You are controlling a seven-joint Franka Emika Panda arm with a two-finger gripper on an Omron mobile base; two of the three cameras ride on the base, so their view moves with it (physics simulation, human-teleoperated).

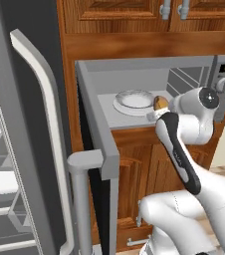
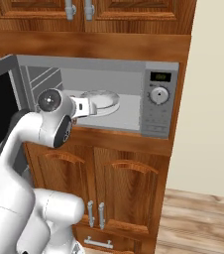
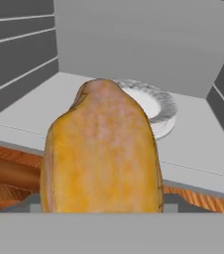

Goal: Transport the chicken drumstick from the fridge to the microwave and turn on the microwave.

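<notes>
Hand view puts the chicken drumstick [image 3: 102, 151] right up against the lens, long axis running away from me toward the back wall of the microwave [image 3: 143, 44], rounded end forward. I have it clamped between the jaws, which stand wide around its thick body. Ahead and slightly to the right of its tip sits the white plate [image 3: 156, 106] on the oven floor, close but not yet under the meat. From the left base view, the gripper [image 1: 159, 105] hovers at the cavity's front edge, just beside the plate [image 1: 133, 101], with the open microwave door [image 1: 92, 149] to its left. I judge the next move is a short push inward.
</notes>
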